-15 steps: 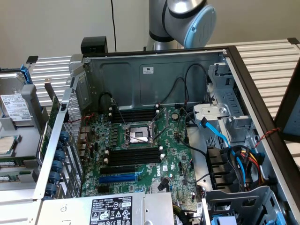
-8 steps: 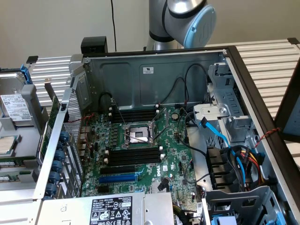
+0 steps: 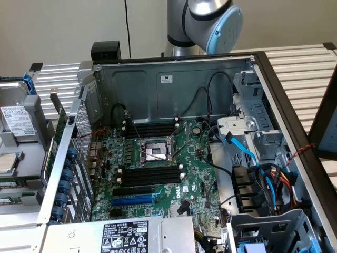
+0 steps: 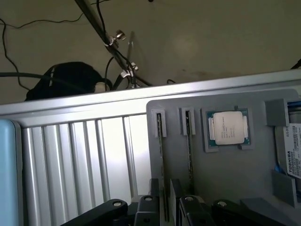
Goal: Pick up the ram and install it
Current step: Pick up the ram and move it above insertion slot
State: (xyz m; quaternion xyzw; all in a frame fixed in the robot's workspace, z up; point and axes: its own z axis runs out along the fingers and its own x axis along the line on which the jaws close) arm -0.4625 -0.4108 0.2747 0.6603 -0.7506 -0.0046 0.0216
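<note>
1. Gripper (image 4: 164, 203) hangs with jaws apart on either side of the ram (image 4: 161, 155), not yet clamped.
2. It stands on edge in the grey tray (image 4: 225, 174), at the exterior view's left, beside a second stick (image 4: 189, 150).
3. Further right, the motherboard's memory slots (image 3: 150, 175) sit empty; both pickup and installation are left to do.

An open computer case (image 3: 142, 89) sits mid-frame in the exterior view. Its green motherboard (image 3: 196, 158) has a bare processor socket (image 3: 156, 151) at centre, a blue slot (image 3: 131, 201) below and a blue cable (image 3: 243, 149) to the right. A hard drive (image 3: 18, 121) lies at the left edge.
</note>
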